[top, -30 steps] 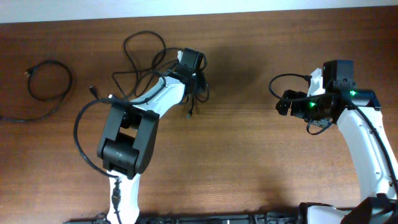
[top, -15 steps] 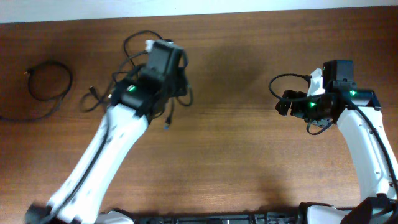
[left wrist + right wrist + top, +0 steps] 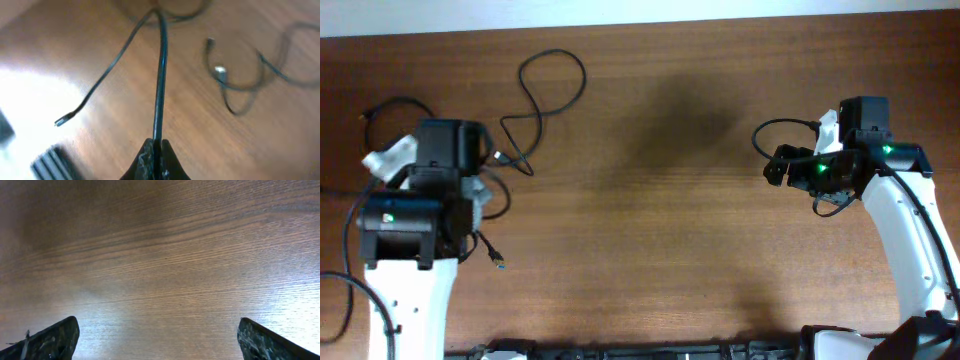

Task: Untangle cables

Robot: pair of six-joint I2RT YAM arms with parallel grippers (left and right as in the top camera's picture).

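Separation step, I judge: left gripper (image 3: 155, 149) clamped tight on one cable (image 3: 161, 75) running toward 12 o'clock; second cable (image 3: 235, 86) loose at 2 o'clock; right gripper (image 3: 157, 330) spread wide, empty, above bare table (image 3: 160, 240). Next I would draw the held cable clear without snagging.

A reddish-brown wooden table with fine grain (image 3: 700, 250) fills nearly the whole scene. Along its far edge runs a pale white strip (image 3: 720, 10), wall or floor, I cannot tell. A soft dark shadow (image 3: 670, 120) lies toward the far side, and a bright white glare (image 3: 30, 95) washes out one patch of wood.
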